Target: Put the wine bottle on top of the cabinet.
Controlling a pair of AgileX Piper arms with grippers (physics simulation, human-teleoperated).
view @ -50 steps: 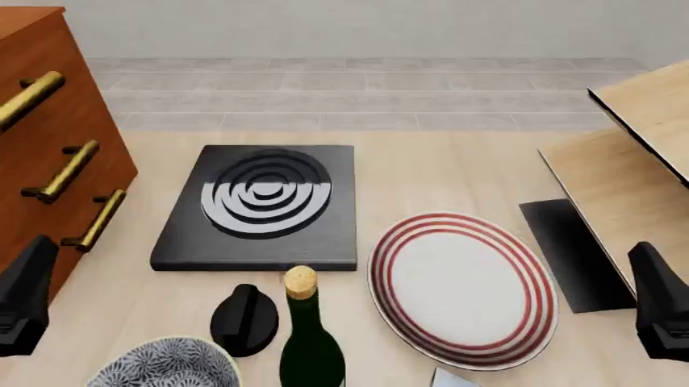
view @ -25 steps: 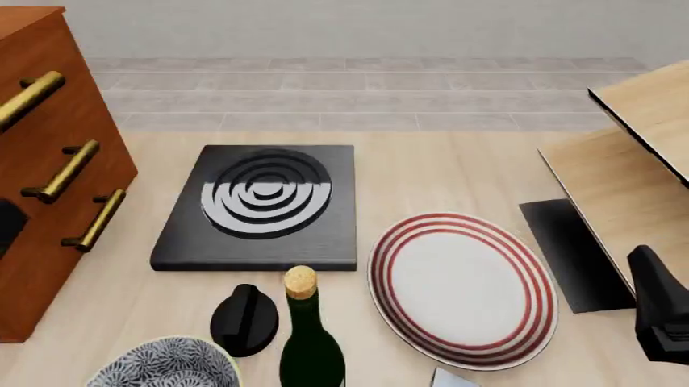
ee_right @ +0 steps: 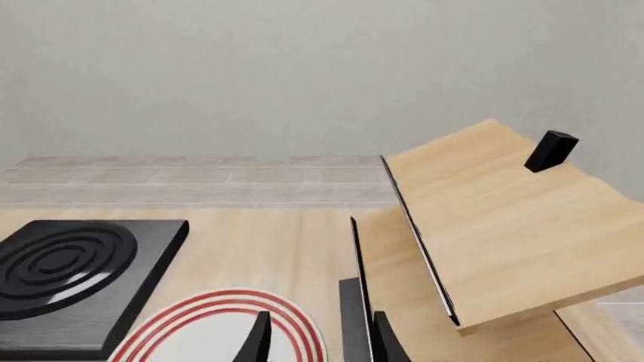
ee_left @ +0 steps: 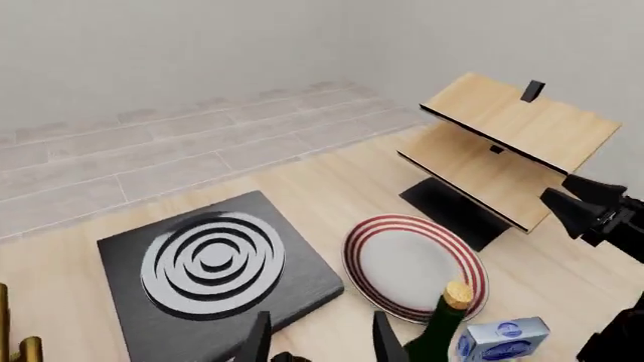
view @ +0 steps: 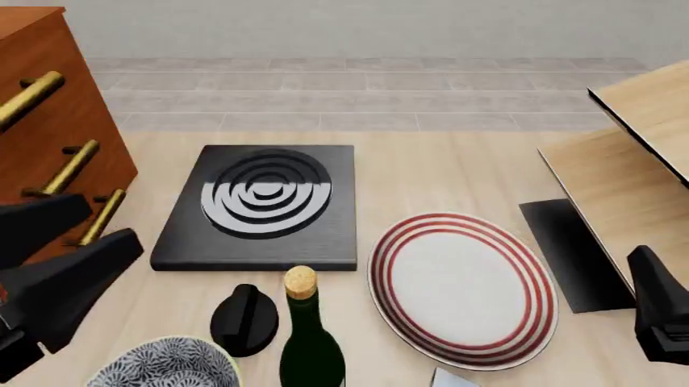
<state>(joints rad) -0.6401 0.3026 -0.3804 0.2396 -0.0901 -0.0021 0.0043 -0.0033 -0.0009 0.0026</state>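
Observation:
The wine bottle, dark green with a tan cork, stands upright at the table's near edge, cut off by the frame's bottom. It also shows in the left wrist view as the wine bottle. The reddish-brown cabinet with brass bar handles stands at far left. My left gripper hangs open in front of the cabinet's lower drawers, fingers pointing toward the table's middle, well left of the bottle and holding nothing. My right gripper sits at the right edge by the shelf. The right wrist view shows its fingers apart and empty.
A black burner slab lies mid-table, a red-ringed plate to its right. A squat black knob and a patterned bowl sit left of the bottle. A pale wood shelf fills the right side. A blue box lies near the bottle.
My left gripper dropped almost out of the front view, then swung back in at lower left, larger, with fingers spread and pointing right. The right arm and the bottle have not moved.

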